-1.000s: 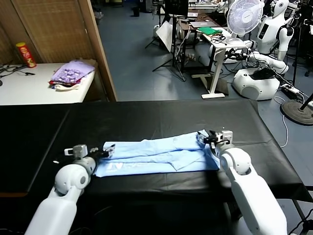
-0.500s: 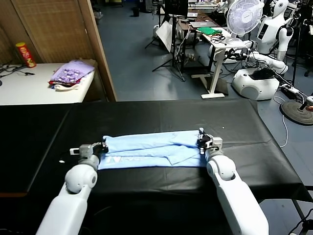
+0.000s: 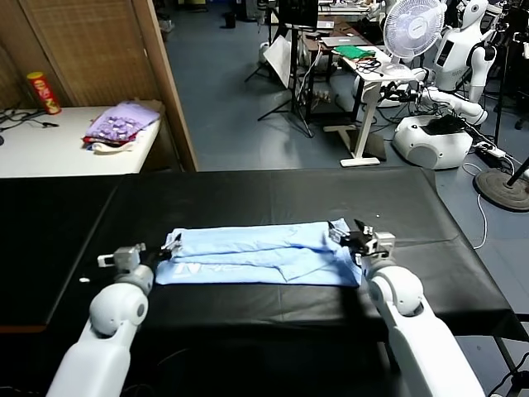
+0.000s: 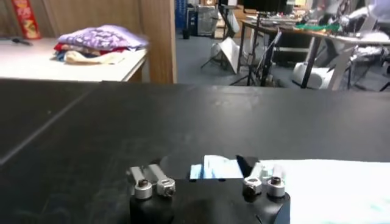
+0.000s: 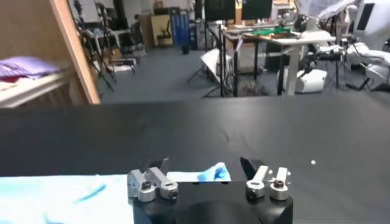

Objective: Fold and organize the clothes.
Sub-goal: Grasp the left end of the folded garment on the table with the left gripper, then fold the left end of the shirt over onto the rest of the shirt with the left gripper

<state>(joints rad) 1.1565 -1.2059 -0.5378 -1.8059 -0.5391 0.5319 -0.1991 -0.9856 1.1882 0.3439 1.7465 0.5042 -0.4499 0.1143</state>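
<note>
From the head view, the light-blue T-shirt (image 3: pixel 260 255) lies folded into a long strip in the middle of the black counter (image 3: pixel 273 194). The left pincer (image 3: pixel 168 246) is at its left end and the right pincer (image 3: pixel 351 237) at its right end, both released and holding nothing.

In the left wrist view, the left pincer (image 4: pixel 207 172) stands wide, with the shirt (image 4: pixel 329 185) in the lower right of the frame.

In the right wrist view, the right pincer (image 5: pixel 204 168) is spread, with the shirt (image 5: pixel 67 198) in the lower left.

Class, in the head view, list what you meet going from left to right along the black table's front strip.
Left pincer → light-blue T-shirt → right pincer, all on the black table.
</note>
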